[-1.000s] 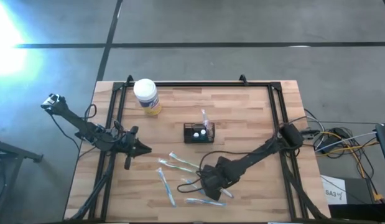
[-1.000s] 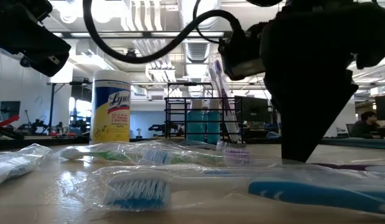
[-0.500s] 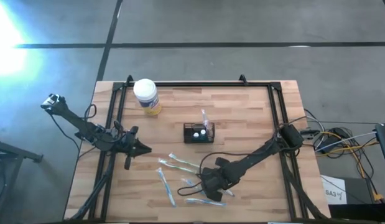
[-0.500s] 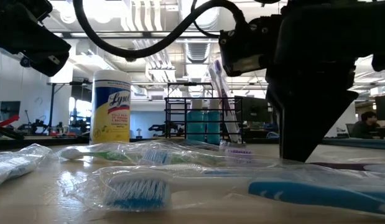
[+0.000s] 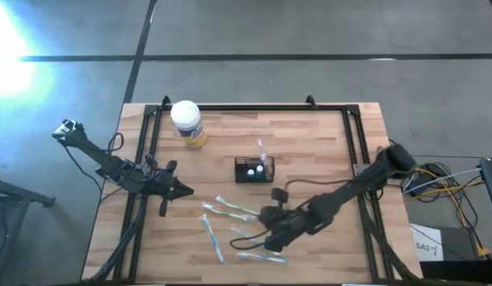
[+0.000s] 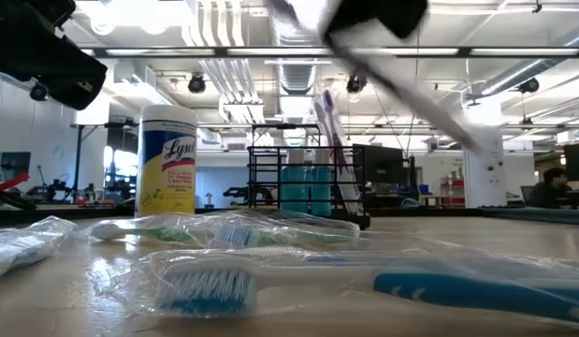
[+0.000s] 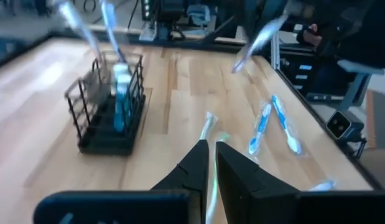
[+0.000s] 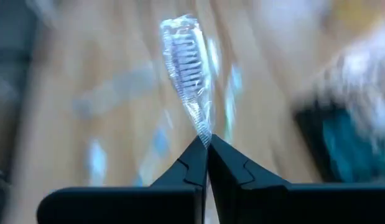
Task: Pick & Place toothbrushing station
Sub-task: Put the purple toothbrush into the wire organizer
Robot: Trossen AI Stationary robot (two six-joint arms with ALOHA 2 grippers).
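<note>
My right gripper [image 8: 206, 149] is pinching a wrapped toothbrush [image 8: 187, 68] by its handle, brush head sticking out past the fingertips, over the near half of the desk [image 5: 325, 135], right of centre. My left gripper [image 7: 212, 149] waits with its fingers pressed together and nothing between them, above the desk's left edge. The toothbrushing station [image 5: 253, 169], a black wire holder, stands upright near the middle of the desk, with a toothbrush standing in it and teal items inside. More wrapped toothbrushes [image 5: 230, 209] lie on the near part of the desk. The wipes canister [image 5: 187, 123] stands by the far left corner.
</note>
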